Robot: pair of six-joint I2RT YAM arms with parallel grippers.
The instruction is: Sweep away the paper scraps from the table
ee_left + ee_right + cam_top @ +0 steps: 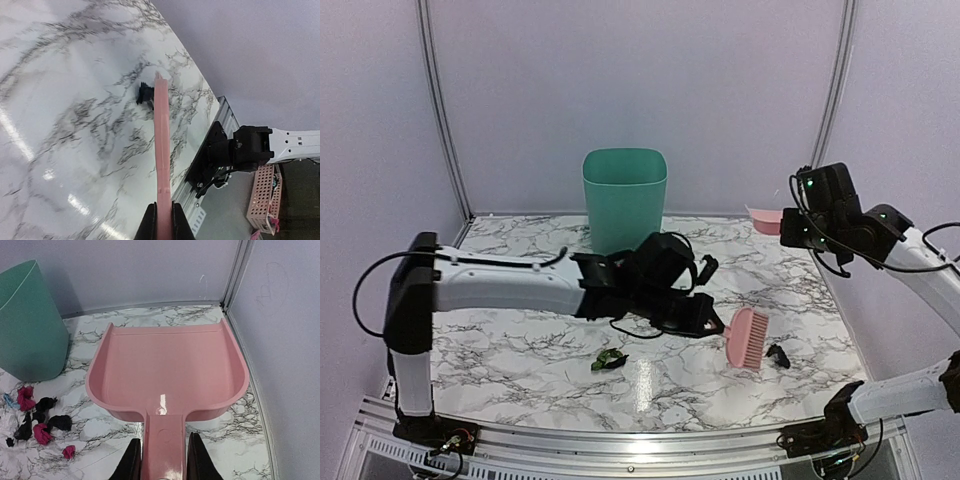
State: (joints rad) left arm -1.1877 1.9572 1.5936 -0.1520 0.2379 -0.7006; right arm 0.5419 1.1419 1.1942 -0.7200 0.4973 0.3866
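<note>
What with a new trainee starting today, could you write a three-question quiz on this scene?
1. True or false: the left gripper is shut on the pink brush.
2. The right gripper holds: A a cloth; B the pink dustpan; C nothing.
3. What colour is the paper scrap beside the brush's far end?
Key: 1 true; 2 B; 3 black.
</note>
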